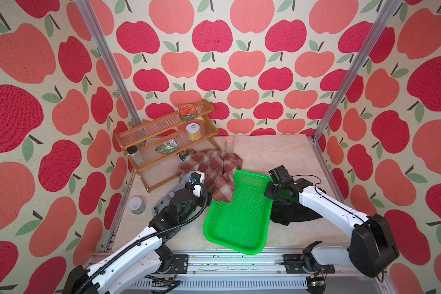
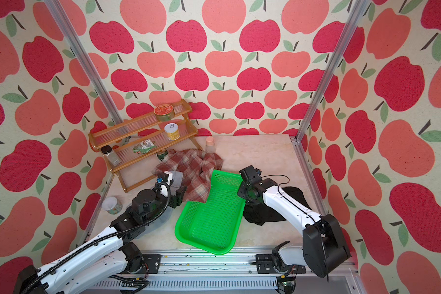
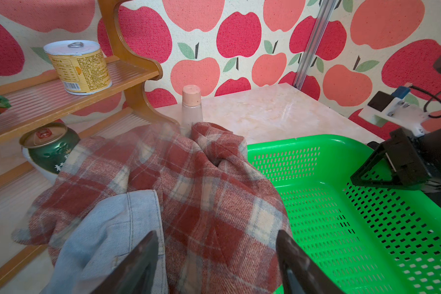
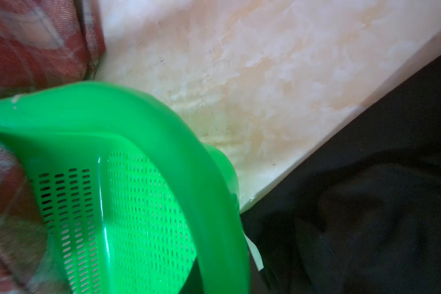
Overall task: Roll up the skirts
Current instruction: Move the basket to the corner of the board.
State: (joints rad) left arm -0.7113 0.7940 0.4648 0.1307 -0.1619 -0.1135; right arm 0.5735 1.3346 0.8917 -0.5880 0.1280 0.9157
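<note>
Judging from how things lie, the coming move turns on the right claw and the basket. The basket (image 1: 239, 224) is the biggest thing. It sits just beside the left claw, toward the right arm, and one corner of the plaid skirt (image 1: 214, 168) hangs over its rim. That skirt lies crumpled directly below and ahead of the claw, its long side running away from the fingers (image 3: 143, 257) toward the shelf (image 1: 158, 124). The fingers stand spread and grip nothing.

The black skirt (image 1: 295, 215) is beyond the basket, under the right arm, so the right claw (image 3: 372, 175) is nearer to it. This claw is at the basket rim — it pinches the rim.

The denim skirt (image 3: 107, 229) is the smallest in view. It lies beside the left claw on the side away from the basket, touching the plaid skirt.
</note>
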